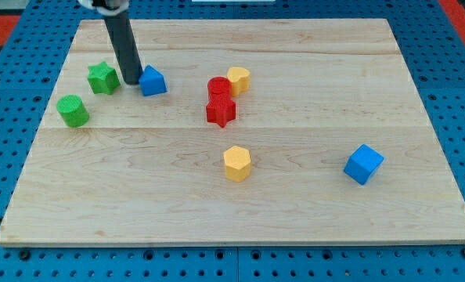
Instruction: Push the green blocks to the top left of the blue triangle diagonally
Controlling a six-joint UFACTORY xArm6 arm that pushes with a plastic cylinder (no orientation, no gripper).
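The blue triangle (153, 81) sits on the wooden board's upper left part. A green star-shaped block (103, 77) lies to its left, and a green round block (73, 110) lies lower and further left. My rod comes down from the view's top, and my tip (131, 81) rests between the green star block and the blue triangle, close to both.
A red round block (218, 87) and a red star block (221, 110) sit near the middle, with a yellow block (239, 79) touching the upper red one. Another yellow block (237, 163) lies below. A blue cube (363, 164) sits at the right. The wooden board (311, 211) ends on a blue pegboard.
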